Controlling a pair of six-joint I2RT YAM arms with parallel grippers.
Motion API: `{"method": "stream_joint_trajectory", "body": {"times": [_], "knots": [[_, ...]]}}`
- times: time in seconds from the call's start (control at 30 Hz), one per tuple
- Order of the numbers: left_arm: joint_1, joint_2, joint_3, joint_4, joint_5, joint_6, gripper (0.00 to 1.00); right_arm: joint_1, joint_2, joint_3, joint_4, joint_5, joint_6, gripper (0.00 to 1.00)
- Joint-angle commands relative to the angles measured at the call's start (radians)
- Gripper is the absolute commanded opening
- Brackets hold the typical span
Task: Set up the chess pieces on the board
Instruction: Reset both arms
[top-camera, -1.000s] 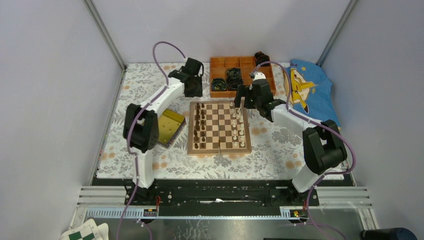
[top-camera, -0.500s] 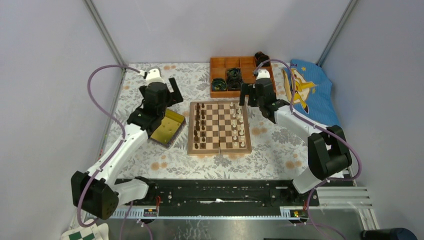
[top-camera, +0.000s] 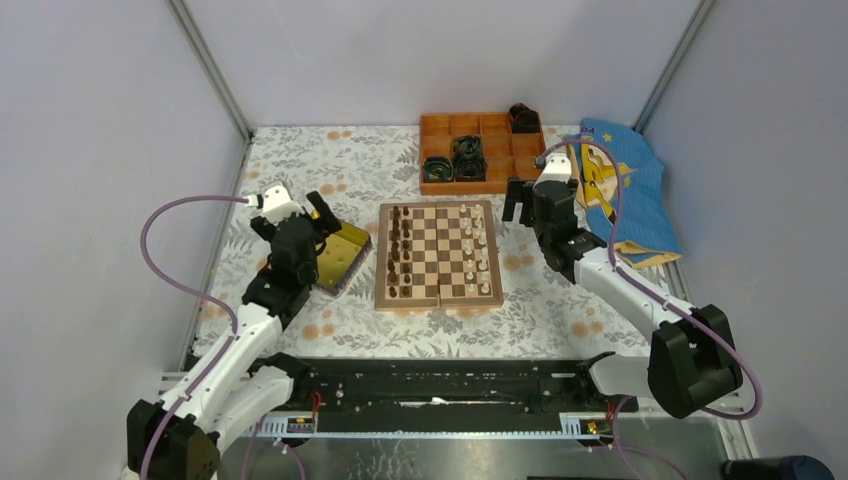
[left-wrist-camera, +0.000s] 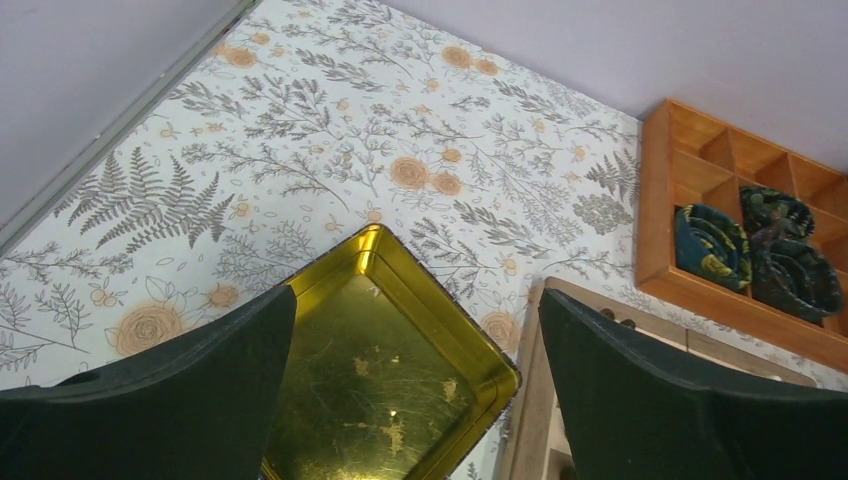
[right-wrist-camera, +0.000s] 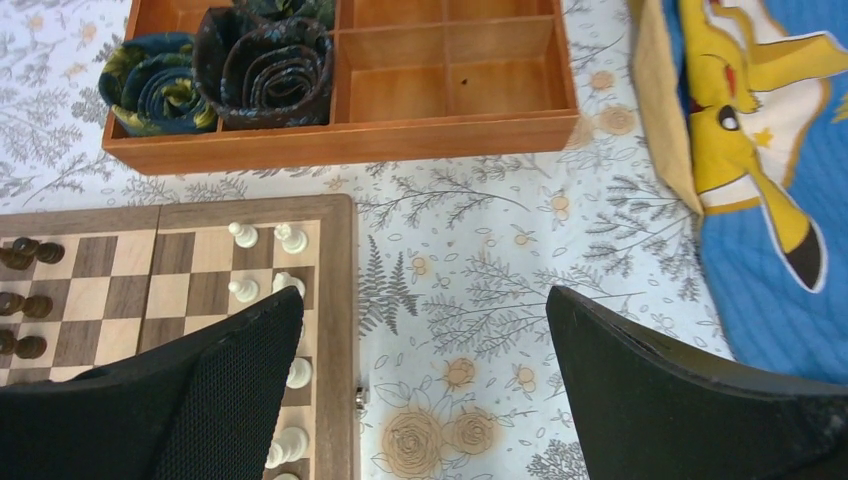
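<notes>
The board (top-camera: 437, 255) lies mid-table. Dark chess pieces (top-camera: 398, 250) fill its two left columns and cream chess pieces (top-camera: 476, 250) its two right columns. My left gripper (top-camera: 323, 209) hangs open and empty over the gold tray's far corner, left of the board. In the left wrist view the left gripper (left-wrist-camera: 417, 300) frames the tray and the board's edge (left-wrist-camera: 525, 400). My right gripper (top-camera: 523, 200) is open and empty just off the board's far right corner. In the right wrist view the right gripper (right-wrist-camera: 425, 300) spans bare cloth beside the cream pieces (right-wrist-camera: 240, 236).
An empty gold tray (top-camera: 345, 262) sits left of the board. An orange compartmented box (top-camera: 480, 150) with dark coiled rolls (top-camera: 455, 160) stands behind the board. A blue cartoon-print cloth (top-camera: 625, 190) lies at the far right. Grey walls enclose the floral table cover.
The left arm swung back from the board's far left corner to the gold tray, and its gripper opened. The right arm drew back to the right, off the board's far corner.
</notes>
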Motion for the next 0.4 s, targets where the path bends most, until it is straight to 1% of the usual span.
{"method": "stream_joint_trajectory", "body": {"times": [0.0,0.13,0.37], "knots": [[-0.003,-0.022,-0.046,0.163,-0.083,0.041,0.99,-0.006,-0.092,-0.057,0.125,0.079,-0.020,1.00],[-0.004,-0.032,-0.068,0.194,-0.080,0.048,0.99,-0.006,-0.112,-0.084,0.146,0.104,-0.020,1.00],[-0.004,-0.003,-0.068,0.216,-0.061,0.075,0.99,-0.003,-0.102,-0.096,0.149,0.095,-0.019,1.00]]}}
